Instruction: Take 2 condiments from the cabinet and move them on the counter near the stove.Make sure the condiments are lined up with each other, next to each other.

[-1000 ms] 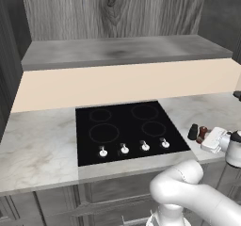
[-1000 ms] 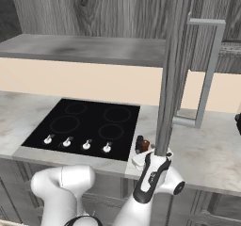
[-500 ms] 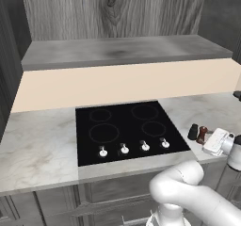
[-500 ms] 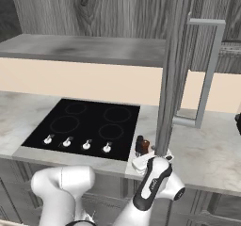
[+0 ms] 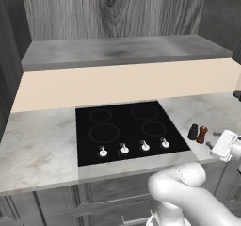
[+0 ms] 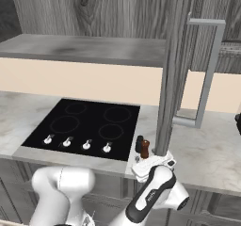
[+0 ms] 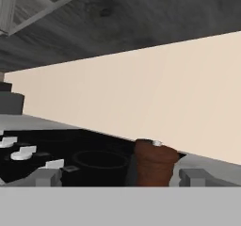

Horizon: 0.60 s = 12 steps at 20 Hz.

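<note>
From my left base view, the black shaker (image 5: 193,132) and the reddish-brown shaker (image 5: 202,134) stand side by side on the counter (image 5: 37,145) just right of the stove (image 5: 127,128), with my gripper (image 5: 221,142) near them, jaws spread and empty. My right base view shows the pair upright at the stove's front corner. In the hand view the brown one rises between my wide-apart fingertips (image 7: 48,175), untouched.

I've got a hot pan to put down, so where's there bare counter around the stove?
Left of the stove, the counter is bare to its edge. Right of it, the front is crowded by two shakers and the end effector; behind them, toward the backsplash, it's bare.
</note>
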Motion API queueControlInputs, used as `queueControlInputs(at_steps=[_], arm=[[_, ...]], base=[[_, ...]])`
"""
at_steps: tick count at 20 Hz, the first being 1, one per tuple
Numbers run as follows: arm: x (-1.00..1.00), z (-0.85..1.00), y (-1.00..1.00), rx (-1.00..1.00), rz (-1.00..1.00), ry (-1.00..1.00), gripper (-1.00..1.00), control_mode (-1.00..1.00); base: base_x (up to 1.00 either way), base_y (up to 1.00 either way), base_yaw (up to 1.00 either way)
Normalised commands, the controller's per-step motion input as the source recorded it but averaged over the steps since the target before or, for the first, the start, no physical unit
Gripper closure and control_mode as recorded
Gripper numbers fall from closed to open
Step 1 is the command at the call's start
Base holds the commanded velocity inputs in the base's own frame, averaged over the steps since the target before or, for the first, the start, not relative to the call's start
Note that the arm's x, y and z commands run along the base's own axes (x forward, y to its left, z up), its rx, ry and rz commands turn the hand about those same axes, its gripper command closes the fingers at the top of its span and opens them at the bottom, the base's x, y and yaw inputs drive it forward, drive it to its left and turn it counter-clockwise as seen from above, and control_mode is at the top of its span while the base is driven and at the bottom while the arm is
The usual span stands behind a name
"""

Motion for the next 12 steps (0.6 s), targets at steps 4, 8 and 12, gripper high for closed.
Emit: queueControlInputs(at_steps=[4,8,12], arm=[[-0.57,0.3,0.08,0.0,0.0,-0.05,-1.0,-1.0],[-0.52,0.3,0.36,-0.02,-0.02,-0.09,-1.0,-1.0],[-0.37,0.5,0.55,-0.09,-0.06,-0.1,-1.0,-1.0]], base=[[0.0,0.0,0.0],[0.0,0.0,0.0],[0.0,0.0,0.0]])
